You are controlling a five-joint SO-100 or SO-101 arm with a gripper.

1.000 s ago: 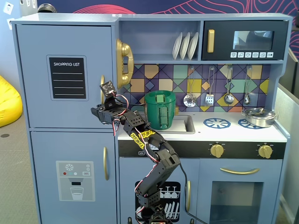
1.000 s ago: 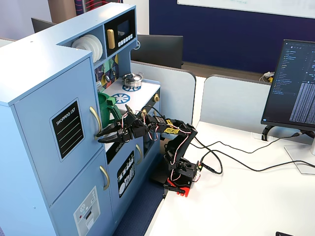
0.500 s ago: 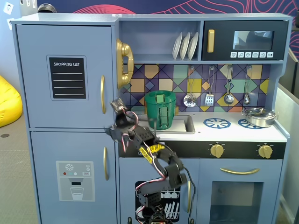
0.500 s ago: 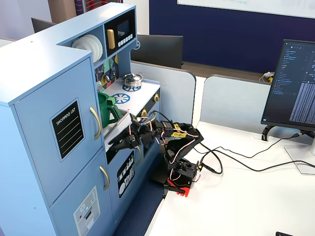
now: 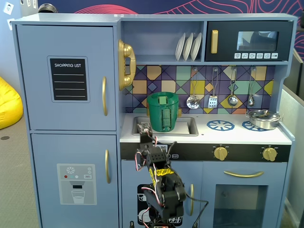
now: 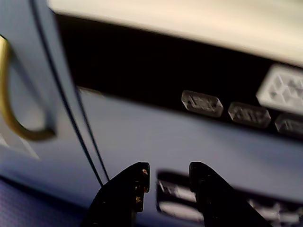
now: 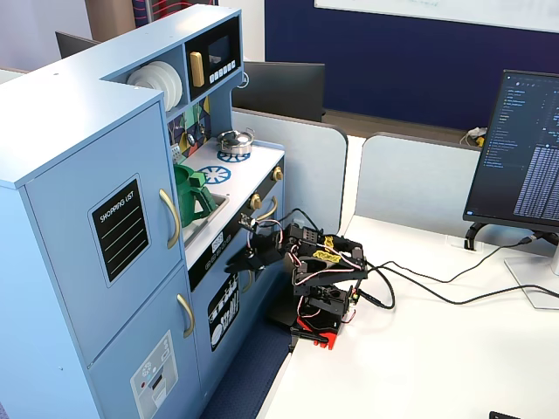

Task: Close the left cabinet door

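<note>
Gripper: black two-finger unit, jaws parted a little with a narrow gap between the tips. Nothing between them; released, grasping nothing. In the wrist view the tips sit close before the black control strip of the toy kitchen and the blue panel under it; contact cannot be told. In a fixed view the gripper reaches from the arm toward the kitchen front, just below the counter edge.

Arm: black body, yellow and red fittings, base standing at the white tabletop's edge nearest the kitchen, cables running back across the table toward the monitor at the far right edge.

Left cabinet door: large light-blue flat panel, upper left of the kitchen, well apart from the gripper. Long axis vertical. Face lies flush with the cabinet front, pointing straight out into the room; appears shut. Carries a black "SHOPPING LIST" board in its middle and a curved gold handle, upright, along its right edge. The side-on fixed view shows the same door level with the frame.

Lower door: blue, dispenser graphic, directly beneath, also flush.

Green pot: stands in the sink, right of the door.
</note>
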